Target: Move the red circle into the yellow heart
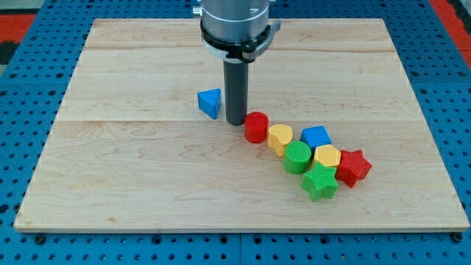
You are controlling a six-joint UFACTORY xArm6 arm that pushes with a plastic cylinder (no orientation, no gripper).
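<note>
The red circle (255,126) stands near the board's middle, touching the yellow heart (280,138) on its right. My tip (235,122) rests on the board just left of the red circle, close to or touching it. A blue triangle (210,102) lies just left of the rod.
A cluster lies right of the heart: a blue block (316,136), a green circle (297,157), a yellow hexagon (327,157), a red star (353,166) and a green star (319,182). The wooden board (132,177) sits on a blue perforated table.
</note>
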